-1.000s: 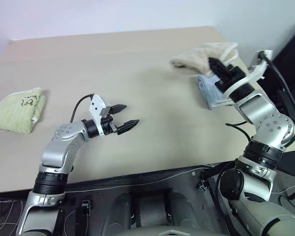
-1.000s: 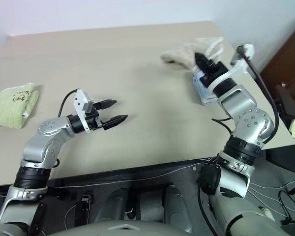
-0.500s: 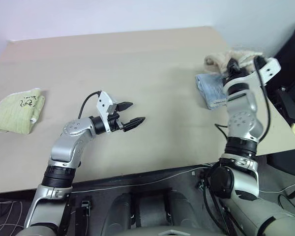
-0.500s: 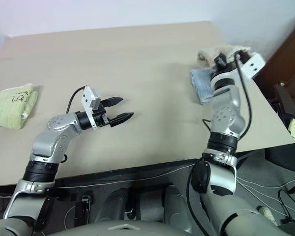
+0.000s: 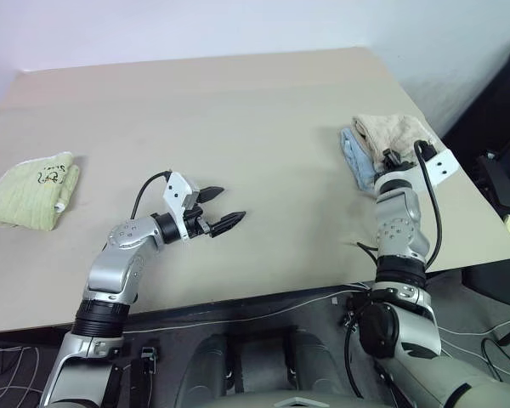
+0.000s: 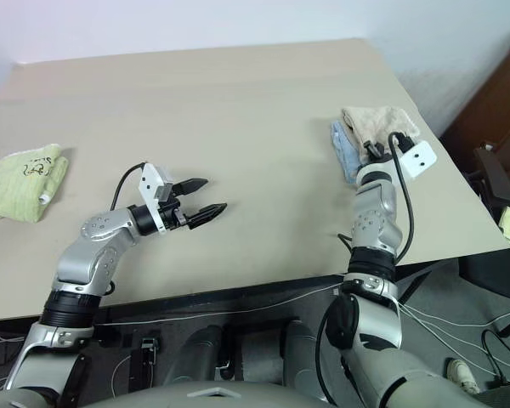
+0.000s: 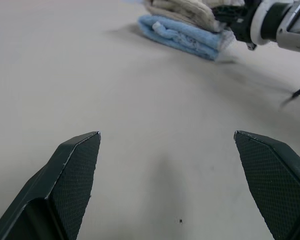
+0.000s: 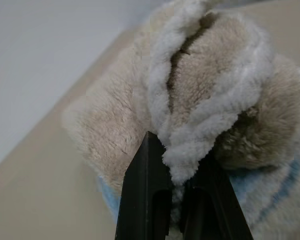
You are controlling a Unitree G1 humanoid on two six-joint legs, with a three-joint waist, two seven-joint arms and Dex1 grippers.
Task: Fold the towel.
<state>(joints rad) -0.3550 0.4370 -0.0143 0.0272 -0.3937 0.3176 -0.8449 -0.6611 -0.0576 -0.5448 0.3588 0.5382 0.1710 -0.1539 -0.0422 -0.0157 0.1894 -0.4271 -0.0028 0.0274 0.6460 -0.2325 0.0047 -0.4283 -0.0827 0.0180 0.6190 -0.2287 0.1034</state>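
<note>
Our right gripper [image 8: 182,175] pinching the towel's white corded edge, towel [image 5: 394,133] beige, bunched on the light blue towel [image 5: 357,161] (table's right edge), left gripper [image 5: 218,209] spread wide, empty.

The table [image 5: 238,110] lies bare across its middle. A green towel [image 5: 32,189] sits at the left edge. The beige towel [image 5: 395,132] on a blue towel [image 5: 357,161] crowds the right edge.

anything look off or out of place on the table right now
Mostly tidy. The beige towel sits bunched on top of a blue towel at the table's right edge, rather than flat on the table. The right end effector is shut on its white-corded edge. A green towel lies folded far left.
</note>
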